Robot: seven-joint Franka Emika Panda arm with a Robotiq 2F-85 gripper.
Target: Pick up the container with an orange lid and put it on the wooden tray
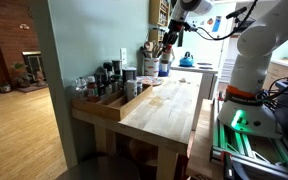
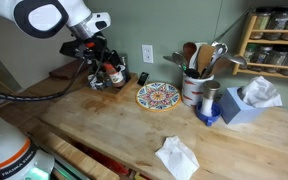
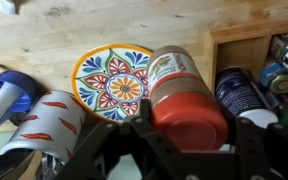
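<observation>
My gripper [image 3: 184, 138] clenched on orange-lidded spice container [image 3: 174, 80], fingers either side of lid end, lid facing wrist camera, body hanging below. Container near wall edge of surface [image 3: 44, 25], between painted plate [image 3: 112, 85] and wooden tray [image 3: 234, 45]. It's clear of surface. Tray hugs long edge, crowded with bottles [image 1: 106, 75]. Judgement: carry under way; free compartment needed before release.
</observation>
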